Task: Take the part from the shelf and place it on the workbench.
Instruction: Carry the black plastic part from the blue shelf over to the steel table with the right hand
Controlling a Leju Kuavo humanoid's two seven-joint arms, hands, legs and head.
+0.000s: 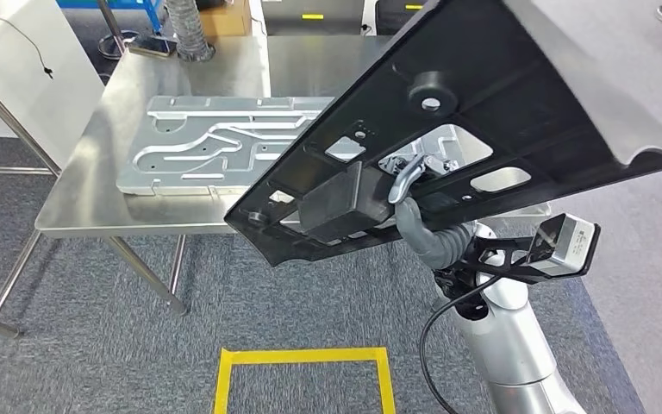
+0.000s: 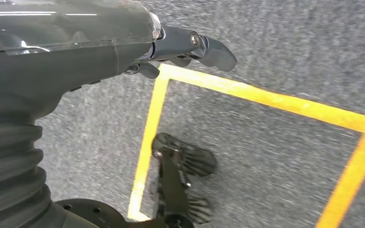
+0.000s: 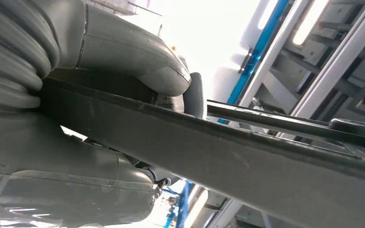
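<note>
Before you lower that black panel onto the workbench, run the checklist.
1. Right hand grips the black panel: ok.
2. Panel level: not ok, tilted.
3. Panel over the workbench: ok, partly.
4. Landing spot free: not ok, a silver plate lies there.
5. Left hand free: ok, holds nothing.
6. Grip firmness: cannot tell.
</note>
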